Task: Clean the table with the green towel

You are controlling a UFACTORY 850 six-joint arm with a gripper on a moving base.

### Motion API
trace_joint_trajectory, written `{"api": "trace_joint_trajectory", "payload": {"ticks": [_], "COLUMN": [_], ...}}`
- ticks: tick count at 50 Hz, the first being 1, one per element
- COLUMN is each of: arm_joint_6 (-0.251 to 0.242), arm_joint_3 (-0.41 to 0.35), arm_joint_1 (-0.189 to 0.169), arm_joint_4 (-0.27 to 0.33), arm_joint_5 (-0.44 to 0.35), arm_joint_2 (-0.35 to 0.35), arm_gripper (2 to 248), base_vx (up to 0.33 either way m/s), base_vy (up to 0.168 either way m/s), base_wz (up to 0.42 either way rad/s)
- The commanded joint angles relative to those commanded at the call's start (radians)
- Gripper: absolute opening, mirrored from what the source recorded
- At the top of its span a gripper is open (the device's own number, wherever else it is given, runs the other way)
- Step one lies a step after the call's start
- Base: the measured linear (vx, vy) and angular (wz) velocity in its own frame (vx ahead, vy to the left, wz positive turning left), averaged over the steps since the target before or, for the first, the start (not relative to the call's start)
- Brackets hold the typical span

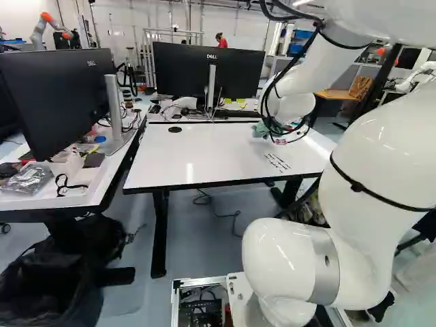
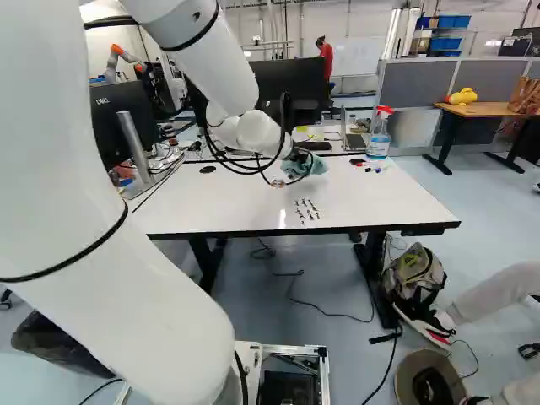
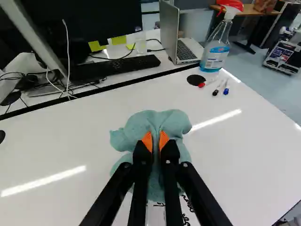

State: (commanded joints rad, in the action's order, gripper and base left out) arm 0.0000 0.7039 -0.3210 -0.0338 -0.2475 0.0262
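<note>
From my remote station, I have the green towel (image 3: 176,122) bunched and pinched between the jaws, orange pads (image 3: 147,141) pressed into its folds, just above the middle of the right base view, at the white counter (image 2: 228,202); whether cloth meets surface, I cannot tell. Small black marks (image 2: 307,211) sit near that view's centre. Toward its upper right, a spray bottle (image 2: 378,137) of blue liquid stands near three markers (image 3: 216,92).
</note>
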Motion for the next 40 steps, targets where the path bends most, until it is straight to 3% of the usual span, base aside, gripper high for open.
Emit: {"api": "trace_joint_trajectory", "payload": {"ticks": [40], "arm_joint_6": [0.000], "arm_joint_3": [0.014], "arm_joint_1": [-0.007], "arm_joint_4": [-0.200], "arm_joint_5": [0.417], "arm_joint_2": [0.088], "arm_gripper": [37], "base_vx": [0.000], "base_vy": [0.000], "base_wz": [0.000]}}
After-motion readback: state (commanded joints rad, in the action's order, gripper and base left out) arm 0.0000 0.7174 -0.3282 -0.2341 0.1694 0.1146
